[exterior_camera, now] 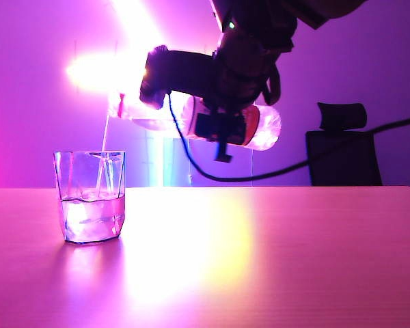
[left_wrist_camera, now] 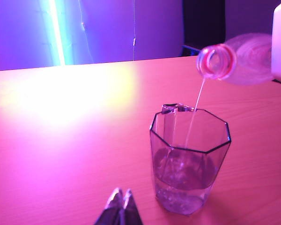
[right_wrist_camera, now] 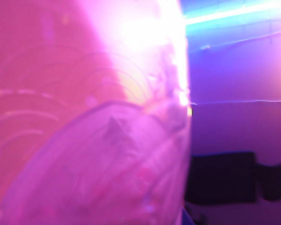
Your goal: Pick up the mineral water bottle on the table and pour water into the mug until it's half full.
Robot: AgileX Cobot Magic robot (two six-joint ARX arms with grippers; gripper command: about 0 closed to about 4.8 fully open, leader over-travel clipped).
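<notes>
Above the short clear faceted glass mug [exterior_camera: 89,197] on the pink-orange surface [exterior_camera: 273,260] — clear ribbed plastic mineral water bottle [exterior_camera: 263,126] held near-level in right gripper [exterior_camera: 219,126], clamped on its body, mouth over rim, thin stream falling; left gripper [left_wrist_camera: 120,200] closed, empty, just beside mug.

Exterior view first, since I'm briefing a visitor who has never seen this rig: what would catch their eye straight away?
The right gripper holds the mineral water bottle tipped almost level above the table, a thin stream of water falling from its mouth. Below, at the left, the mug stands partly filled. In the left wrist view the left gripper waits shut, near the mug.
</notes>
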